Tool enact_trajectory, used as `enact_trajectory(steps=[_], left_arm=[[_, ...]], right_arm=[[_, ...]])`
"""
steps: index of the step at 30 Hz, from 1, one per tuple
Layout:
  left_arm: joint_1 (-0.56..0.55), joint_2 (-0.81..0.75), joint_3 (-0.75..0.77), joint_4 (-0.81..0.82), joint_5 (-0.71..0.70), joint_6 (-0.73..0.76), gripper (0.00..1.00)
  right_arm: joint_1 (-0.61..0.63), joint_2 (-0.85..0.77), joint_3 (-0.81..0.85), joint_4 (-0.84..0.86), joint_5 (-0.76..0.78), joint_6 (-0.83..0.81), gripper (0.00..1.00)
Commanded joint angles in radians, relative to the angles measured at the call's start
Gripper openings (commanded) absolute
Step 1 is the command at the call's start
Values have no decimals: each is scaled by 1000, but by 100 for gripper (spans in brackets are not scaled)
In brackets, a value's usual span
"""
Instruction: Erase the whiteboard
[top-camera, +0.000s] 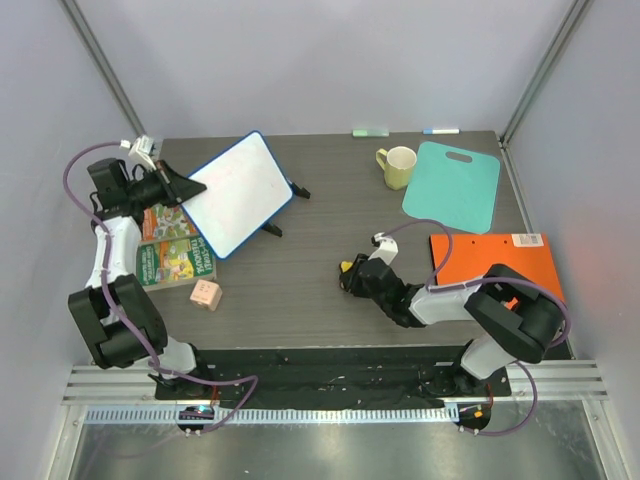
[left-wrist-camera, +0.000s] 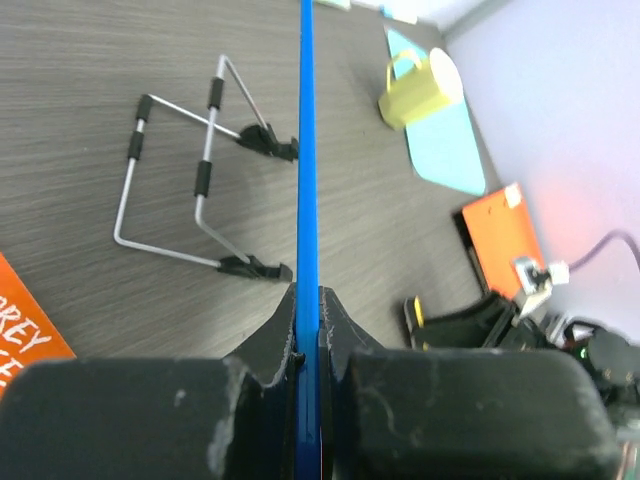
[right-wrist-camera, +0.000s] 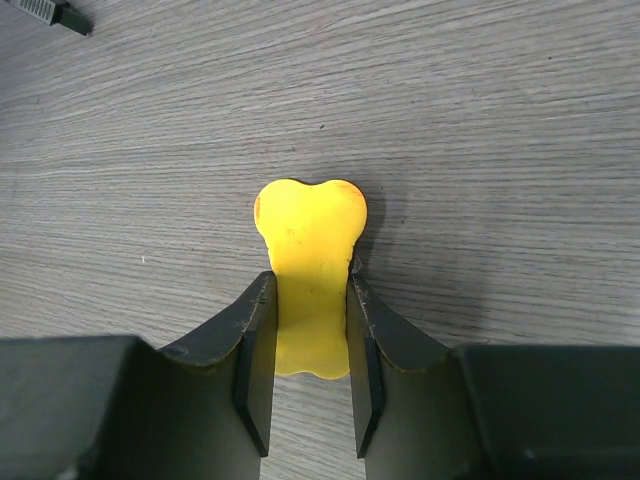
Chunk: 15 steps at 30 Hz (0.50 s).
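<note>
The whiteboard is white with a thin blue rim and stands tilted at the back left on its wire stand. Faint pink marks show on its face. My left gripper is shut on its left edge. In the left wrist view the blue rim runs edge-on between the closed fingers. My right gripper is at mid-table, low over the surface, shut on a yellow eraser whose rounded end sticks out past the fingertips. The eraser is well apart from the board.
A pale yellow mug and a teal cutting board are at the back right. An orange folder lies at the right. Green picture books and a small pink cube are at the left front.
</note>
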Motion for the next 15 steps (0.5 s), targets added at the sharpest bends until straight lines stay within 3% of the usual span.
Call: enact_trajectory(steps=[1,8,15], left_arm=[[7,-38,-38,413,-12,-297,0],[7,71,-19,666,-27,-506,0],[-39,149,-21,700,-87,-482,0]], right_arm=[[4,68,-29,-169,-34,-7,2],[18,92,-9,-179,-27,-11,1],[30,105,9,-198,-18,-14,1]])
